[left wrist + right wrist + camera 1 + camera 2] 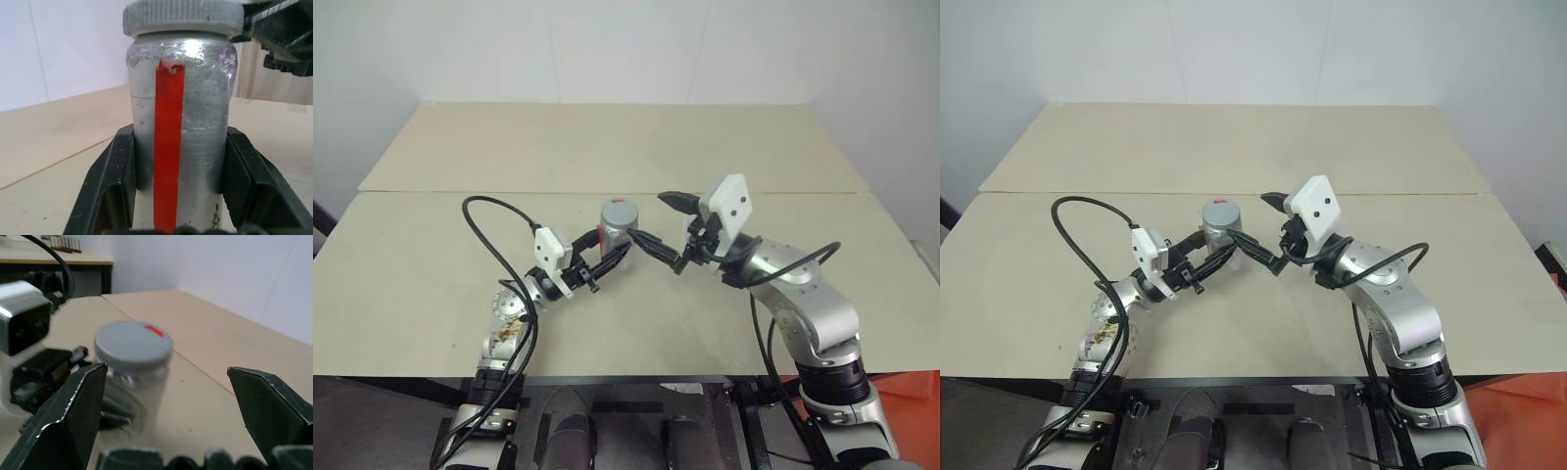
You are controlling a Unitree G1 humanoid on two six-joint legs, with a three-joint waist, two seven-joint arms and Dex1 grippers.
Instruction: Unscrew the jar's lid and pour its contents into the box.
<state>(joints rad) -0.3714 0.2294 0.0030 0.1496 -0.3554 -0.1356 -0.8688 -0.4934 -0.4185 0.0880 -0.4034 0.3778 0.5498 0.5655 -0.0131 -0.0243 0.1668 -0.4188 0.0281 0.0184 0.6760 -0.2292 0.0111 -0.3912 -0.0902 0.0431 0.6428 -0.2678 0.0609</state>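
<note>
A small upright cylindrical jar (616, 231) with a silvery body and a vertical red stripe sits near the middle of the pale beige bench (431, 255), held above the benchtop; its flat round ribbed grey lid (619, 211), marked with a small red patch on top, is still on the jar; the left claw (612, 257) reaches in from about seven o'clock of the jar and is clamped on the jar's body, one black finger (110, 188) pressed against each side below the lid, as the left wrist view makes plain; the right claw (668, 227) stands at about three o'clock of the jar, its two black fingers spread wide apart and gripping nothing; one finger (678, 201) is raised beside the lid's level, the other reaches lower towards the jar's flank; from the head views I cannot tell whether that lower finger touches the jar; in the right wrist view the lid (133, 343) lies ahead, between the two spread fingertips and clear of both; a black cable (494, 211) loops from the left arm over the bench at about nine o'clock of the jar.
</note>
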